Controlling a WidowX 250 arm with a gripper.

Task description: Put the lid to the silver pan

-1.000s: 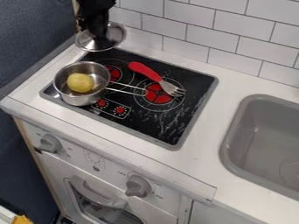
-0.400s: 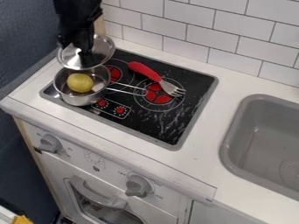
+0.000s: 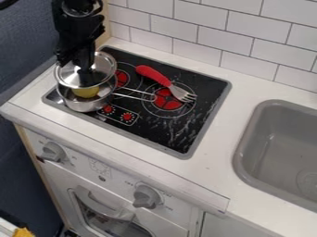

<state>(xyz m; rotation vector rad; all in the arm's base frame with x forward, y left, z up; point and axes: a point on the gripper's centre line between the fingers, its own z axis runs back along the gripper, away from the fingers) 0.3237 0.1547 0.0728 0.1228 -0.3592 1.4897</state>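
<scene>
Shiny metal lid (image 3: 107, 67), shiny metal pan (image 3: 80, 106), glossy stovetop (image 3: 162, 133)

1. The robot arm (image 3: 74, 28) is black, with a thick, blocky build and an uneven outline.
2. Near the top edge, a curved grey rim (image 3: 93, 13) stands out against the black.
3. The hand (image 3: 88, 77) is black too, narrower than the bulky section above.

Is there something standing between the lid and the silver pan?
Nothing visible stands between the lid and the silver pan. A round yellow item sits inside; whether it tops the rim, I cannot tell.
</scene>
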